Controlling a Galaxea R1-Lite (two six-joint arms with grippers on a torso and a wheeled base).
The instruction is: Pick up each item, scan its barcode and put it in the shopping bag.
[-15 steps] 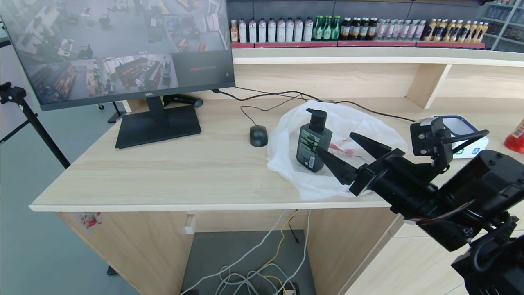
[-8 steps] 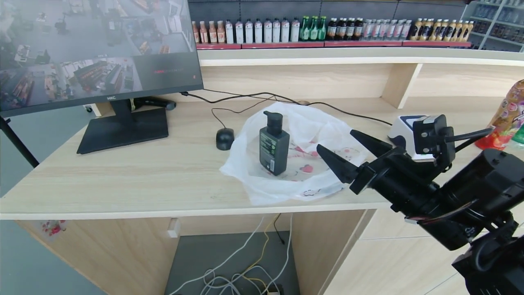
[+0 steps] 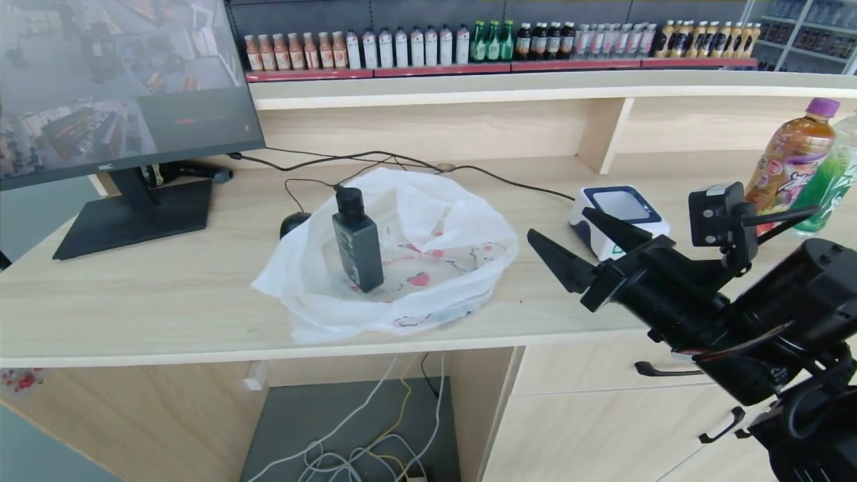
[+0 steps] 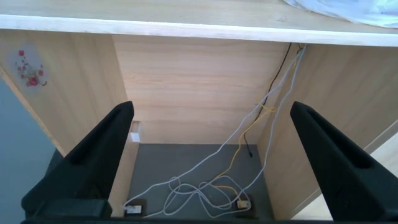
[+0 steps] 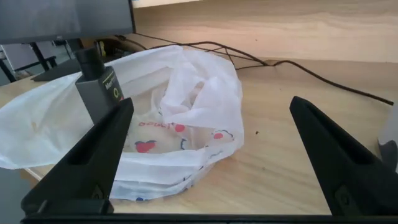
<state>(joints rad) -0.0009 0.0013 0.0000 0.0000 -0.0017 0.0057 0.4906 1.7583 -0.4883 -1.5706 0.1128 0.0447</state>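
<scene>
on the worktop [image 3: 167, 294], at 9 o'clock from the right hand [image 3: 557, 226], spread wide and empty, the pump bottle [image 3: 358, 251] stands upright in the shopping bag [image 3: 462, 221], where, in my judgement, the next item lowered in could knock it over.

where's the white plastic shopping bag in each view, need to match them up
Head view: white plastic shopping bag, open, mid-way along the light wooden counter.
Left wrist view: a sliver of it by the counter's front edge, seen from above.
Right wrist view: the bag crumpled on the counter, ahead.
Shared landmark: the counter.
</scene>
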